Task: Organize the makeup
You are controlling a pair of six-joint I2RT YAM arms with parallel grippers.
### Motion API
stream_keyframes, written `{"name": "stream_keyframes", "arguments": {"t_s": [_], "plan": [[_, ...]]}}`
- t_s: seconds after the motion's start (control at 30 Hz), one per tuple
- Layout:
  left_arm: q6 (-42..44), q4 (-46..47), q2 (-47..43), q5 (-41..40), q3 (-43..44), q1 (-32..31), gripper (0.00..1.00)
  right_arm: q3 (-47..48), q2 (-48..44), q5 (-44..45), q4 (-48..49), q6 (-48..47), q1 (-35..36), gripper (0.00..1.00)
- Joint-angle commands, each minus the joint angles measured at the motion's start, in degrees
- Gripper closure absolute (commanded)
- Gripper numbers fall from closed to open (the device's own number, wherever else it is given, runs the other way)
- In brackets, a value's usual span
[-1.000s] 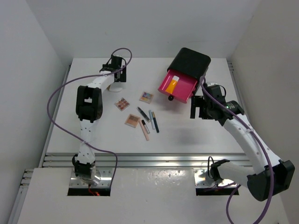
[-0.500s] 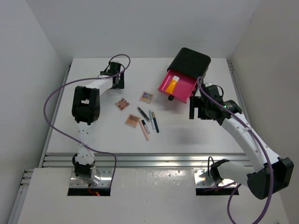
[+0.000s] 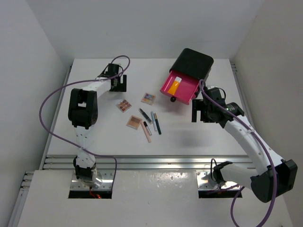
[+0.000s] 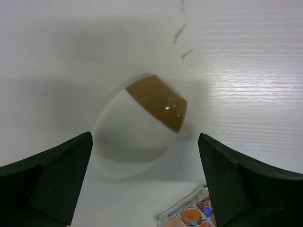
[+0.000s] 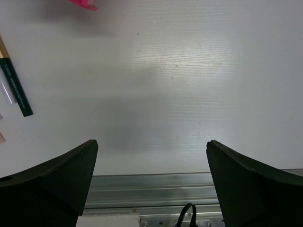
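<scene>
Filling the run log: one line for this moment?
left pincer: open over puff | right pincer: open, empty | drawer: open

Top external: high above and behind the arm bases, tilted down over the whole table (image 3: 189, 137), far off. Left wrist: close, downward between the left fingers (image 4: 42, 175) onto the puff (image 4: 128, 146), palette (image 4: 189, 216) corner at the bottom edge, matching the overhead's upper left. Right wrist: close, downward between the right fingers (image 5: 47, 184), pencil (image 5: 14, 87) at the left edge, pink drawer (image 5: 85, 4) tip at top, matching the overhead's right centre.
</scene>
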Motion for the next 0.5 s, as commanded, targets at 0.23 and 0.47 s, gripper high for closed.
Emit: {"name": "stream_keyframes", "arguments": {"t_s": [0.23,0.47], "plan": [[5.9,2.4,2.9,12.6,2.6,2.6,0.0,-0.7,-1.9,2.4,0.2,0.5,0.3,0.02],[11.6,1.9,4.1,16.2,2.6,2.6,0.0,1.4,-0.6,1.8,-0.2,0.2,0.5,0.02]]}}
